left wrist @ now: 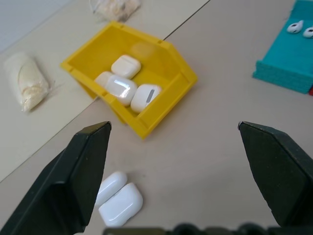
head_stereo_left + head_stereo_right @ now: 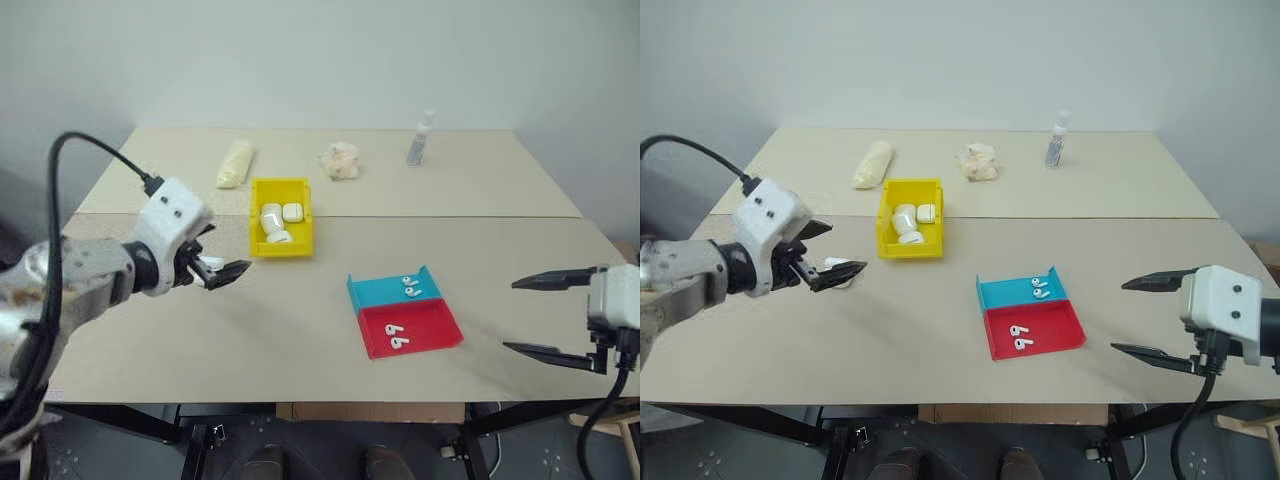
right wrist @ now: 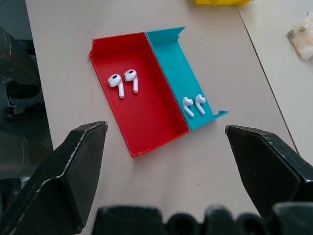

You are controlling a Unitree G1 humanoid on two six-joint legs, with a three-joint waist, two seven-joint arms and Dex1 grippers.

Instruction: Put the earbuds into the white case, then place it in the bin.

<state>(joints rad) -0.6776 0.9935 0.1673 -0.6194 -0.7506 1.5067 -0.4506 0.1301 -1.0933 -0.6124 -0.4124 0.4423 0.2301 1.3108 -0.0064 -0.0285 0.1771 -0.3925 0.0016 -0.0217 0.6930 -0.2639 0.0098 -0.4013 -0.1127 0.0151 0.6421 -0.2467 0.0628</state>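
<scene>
While hovering over the table (image 2: 300, 330) with jaws wide apart and empty, left gripper (image 2: 222, 268) near the front left corner of the yellow bin (image 2: 255, 215); directly under it, lying flat on the tabletop, an open white case (image 1: 120, 198), lid swung back beside its base. Inside the bin, several more white cases (image 2: 278, 222) piled together, touching one another. To the right of the bin and well apart from it, a flat tray, half blue (image 2: 375, 293), half red (image 2: 430, 330): one pair of earbuds (image 2: 411, 287) on the blue half, another pair (image 3: 123, 82) on the red, each pair side by side. Off the tray's right side, above the table edge, right gripper (image 2: 548, 315) likewise spread open, holding nothing. At the far end of the table, a pale wrapped roll (image 2: 235, 163), a crumpled light bundle (image 2: 340, 160) and a small upright bottle (image 2: 420, 140), all apart from each other.
</scene>
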